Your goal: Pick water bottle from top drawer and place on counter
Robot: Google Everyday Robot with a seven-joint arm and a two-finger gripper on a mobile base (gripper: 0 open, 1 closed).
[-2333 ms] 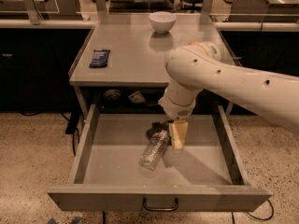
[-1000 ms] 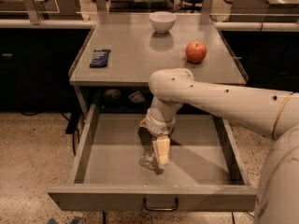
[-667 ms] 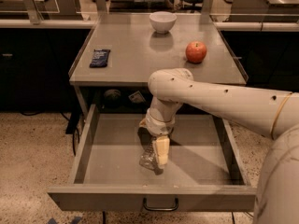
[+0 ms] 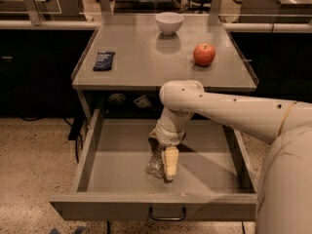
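The water bottle (image 4: 155, 165) lies on the floor of the open top drawer (image 4: 122, 169), near its front middle. It is clear and crinkled, and its upper part is hidden under my gripper. My gripper (image 4: 163, 161) reaches down into the drawer and sits around the bottle. One pale finger (image 4: 170, 163) stands open at the bottle's right side, and the other is mostly hidden on the left. The bottle still rests on the drawer floor. The counter (image 4: 146, 62) is the grey tabletop right above the drawer.
On the counter stand a white bowl (image 4: 169, 22) at the back, a red apple (image 4: 204, 54) at the right and a dark snack packet (image 4: 104, 60) at the left. The drawer's handle (image 4: 167, 214) faces the camera. My pale arm (image 4: 234, 112) crosses the drawer's right side.
Since 2.3 s ago the gripper moved left and down onto the bottle, uncovering the apple. Over the last second my arm and gripper moved slightly right and down.
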